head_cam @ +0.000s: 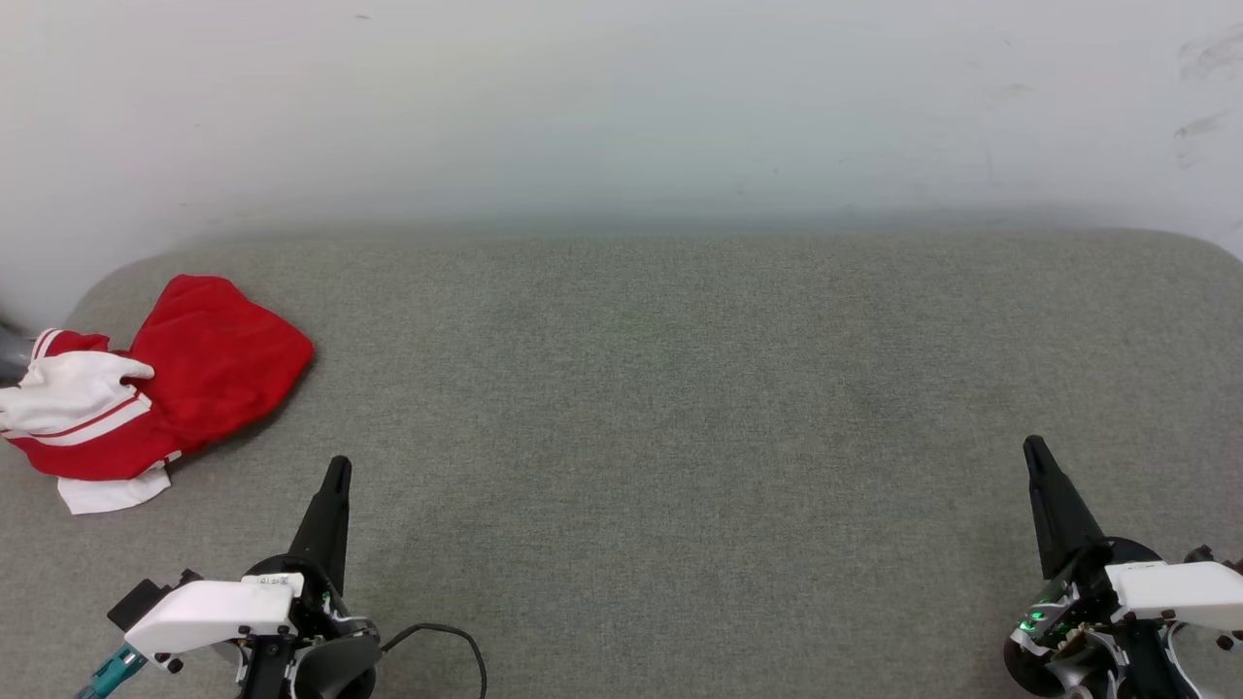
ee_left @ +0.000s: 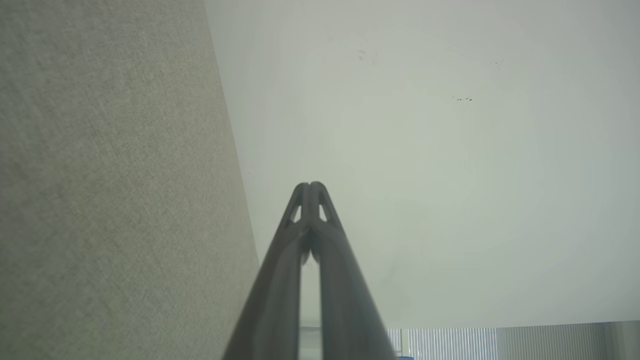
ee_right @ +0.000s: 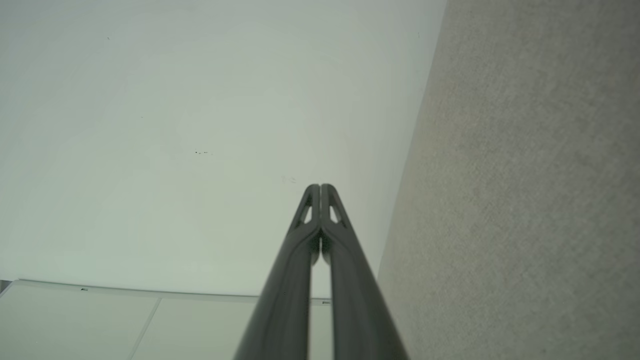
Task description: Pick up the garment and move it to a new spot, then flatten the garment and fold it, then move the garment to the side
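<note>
Grey fabric-covered surface (head_cam: 680, 388) meets a plain pale wall (head_cam: 583, 97); dark scuffs (head_cam: 1204, 58) at upper right. Lighting even.

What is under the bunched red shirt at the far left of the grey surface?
The garment lies on the grey fabric surface. A white flap pokes out from beneath its near edge. Anything else under the folds is covered.

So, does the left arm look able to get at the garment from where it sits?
Probably yes. The garment lies crumpled on the grey surface, ahead and to the left of the left gripper, with nothing between them. Its jaws are shut, so they must open first.
</note>
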Robot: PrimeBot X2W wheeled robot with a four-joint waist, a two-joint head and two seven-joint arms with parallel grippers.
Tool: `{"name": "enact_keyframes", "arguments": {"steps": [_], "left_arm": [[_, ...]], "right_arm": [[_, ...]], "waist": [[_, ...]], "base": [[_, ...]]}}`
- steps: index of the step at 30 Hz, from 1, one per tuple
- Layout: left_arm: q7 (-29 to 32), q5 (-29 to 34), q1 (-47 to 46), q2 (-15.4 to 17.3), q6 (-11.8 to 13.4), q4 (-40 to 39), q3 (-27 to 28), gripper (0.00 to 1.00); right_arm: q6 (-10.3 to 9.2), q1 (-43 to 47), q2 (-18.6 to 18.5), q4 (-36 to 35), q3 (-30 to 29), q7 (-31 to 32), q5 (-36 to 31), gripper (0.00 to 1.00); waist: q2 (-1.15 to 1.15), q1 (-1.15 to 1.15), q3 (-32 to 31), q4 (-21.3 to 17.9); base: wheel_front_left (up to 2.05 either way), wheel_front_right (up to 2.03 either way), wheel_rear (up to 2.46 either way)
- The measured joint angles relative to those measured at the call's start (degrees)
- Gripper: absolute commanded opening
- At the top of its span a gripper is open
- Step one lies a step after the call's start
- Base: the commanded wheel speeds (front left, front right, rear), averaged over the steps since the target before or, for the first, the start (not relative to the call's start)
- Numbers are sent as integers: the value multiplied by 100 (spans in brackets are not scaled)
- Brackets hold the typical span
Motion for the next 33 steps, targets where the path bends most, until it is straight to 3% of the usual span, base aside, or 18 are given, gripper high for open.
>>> {"name": "enact_keyframes", "arguments": {"steps": [33], "left_arm": [[0, 0, 0, 0, 0, 0, 0, 0]], "right_arm": [[0, 0, 0, 0, 1, 1, 0, 0]], "waist": [[0, 0, 0, 0]], "base": [[0, 0, 0]]}}
